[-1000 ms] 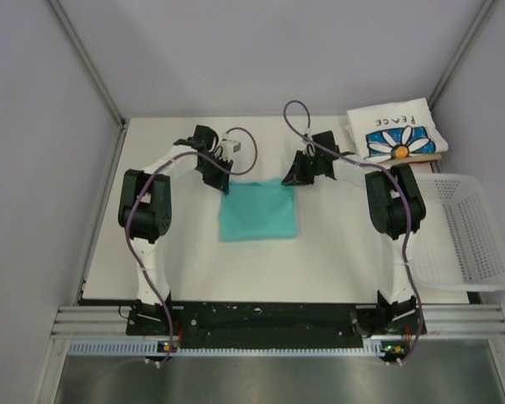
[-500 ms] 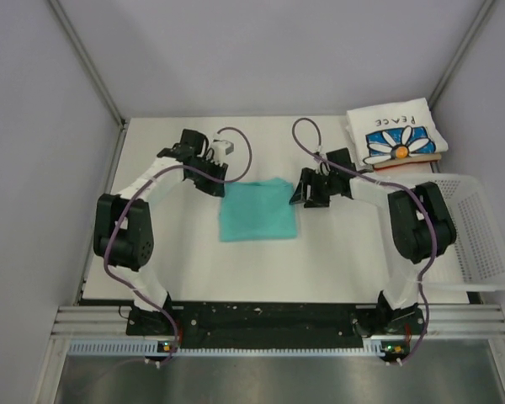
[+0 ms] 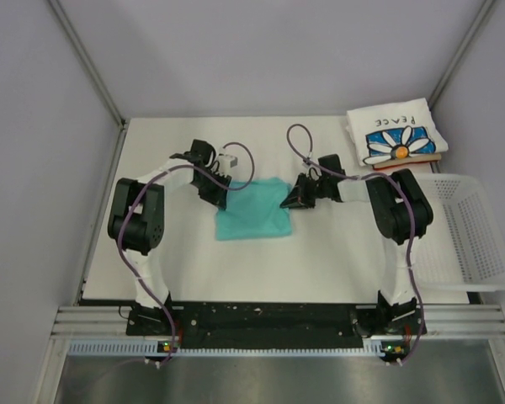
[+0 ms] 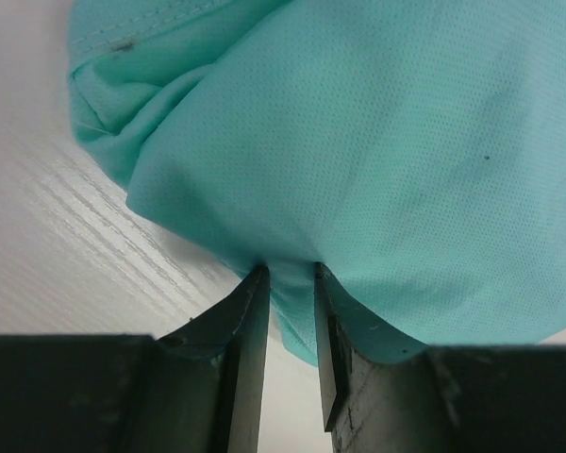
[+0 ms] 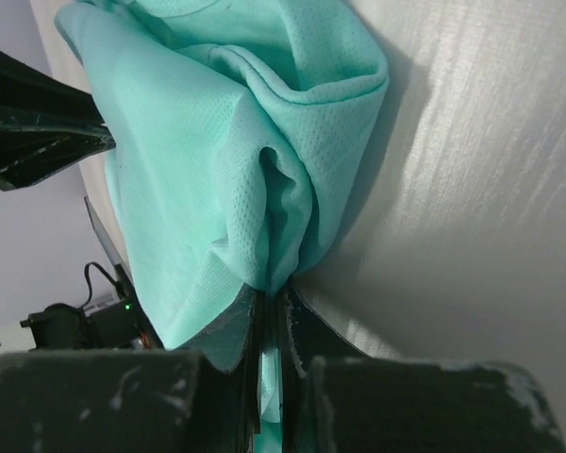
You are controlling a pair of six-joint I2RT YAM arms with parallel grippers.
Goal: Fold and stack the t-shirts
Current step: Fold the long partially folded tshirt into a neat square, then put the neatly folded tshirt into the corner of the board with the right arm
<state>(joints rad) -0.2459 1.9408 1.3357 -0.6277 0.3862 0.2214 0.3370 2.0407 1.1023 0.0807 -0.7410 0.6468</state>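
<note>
The teal-green t-shirt [image 3: 251, 212] lies folded in the middle of the table. My left gripper [image 3: 220, 195] is at the middle of its left edge and my right gripper [image 3: 289, 202] is at the middle of its right edge. In the left wrist view the teal-green t-shirt [image 4: 406, 142] drapes over the left gripper [image 4: 288, 274], whose jaws are part open at its edge. In the right wrist view the right gripper [image 5: 272, 288] is shut tight on a bunched fold of the teal-green t-shirt [image 5: 198, 170]. The white daisy-print "PEACE" t-shirt [image 3: 397, 135] lies folded at the back right, untouched.
A white plastic mesh basket [image 3: 475, 236] stands at the right edge of the table, beside the right arm. The table [image 3: 160, 252] is white, with grey walls and metal posts around it. Purple cables loop off both wrists.
Half a second ago both grippers were apart from the teal shirt; now they are back at its side edges, with only the right one closed on the cloth. The shirt's far edge is bunched.
</note>
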